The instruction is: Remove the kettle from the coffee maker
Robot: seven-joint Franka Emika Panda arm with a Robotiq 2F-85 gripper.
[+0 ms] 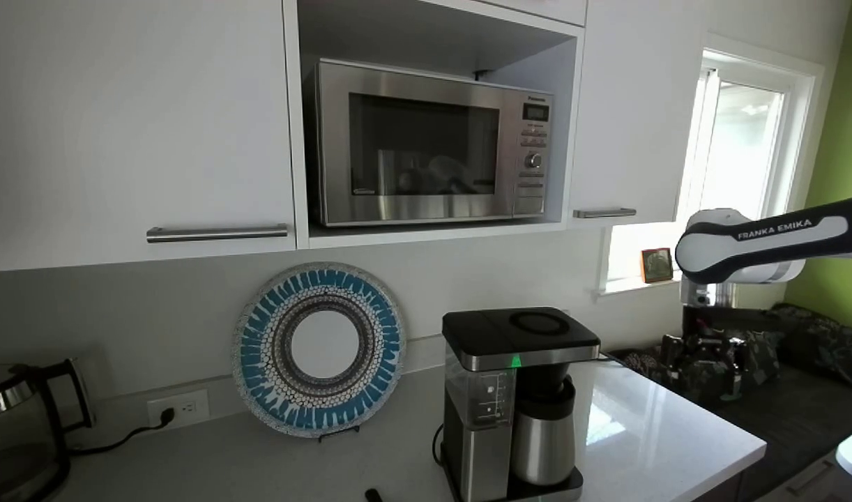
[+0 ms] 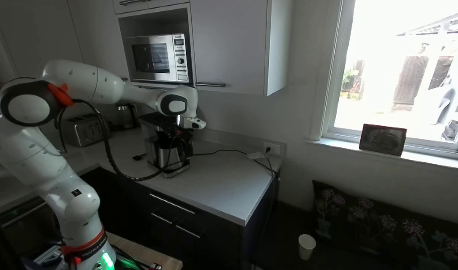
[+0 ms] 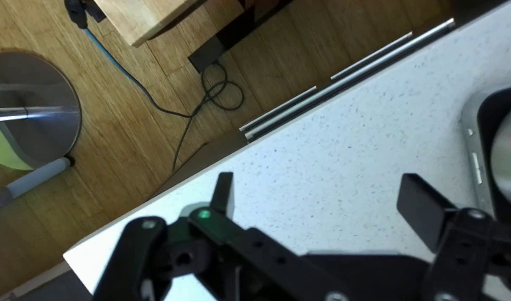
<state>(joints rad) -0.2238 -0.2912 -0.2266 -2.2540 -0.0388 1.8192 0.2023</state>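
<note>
Wrist view: fingers [image 3: 422, 215] wide apart, holding nothing, desk [image 3: 322, 146] showing between. Kettle [image 1: 543, 440] sits in coffee maker [image 1: 489, 457], inward from desk's front edge, well apart from front corner. Likely stiff, slippery, heavier if full; best hold round steel body [image 1: 543, 454], below lid [image 1: 544, 408].

The gripper [image 1: 703, 376] is nearly lost to me in an exterior view, black against dark cushions [image 1: 764, 355]. There the lower edge cuts away the foot of the coffee maker [image 1: 485, 439], and the glass jug [image 1: 18, 432] runs off at left. A black stub [image 1: 374, 495] shows at the bottom, maybe a handle; I see too little to say. The microwave [image 1: 426, 143] has button markings too small to read. In the wrist view, the right edge slices off the kettle [image 3: 510, 161], leaving a curve of steel.
</note>
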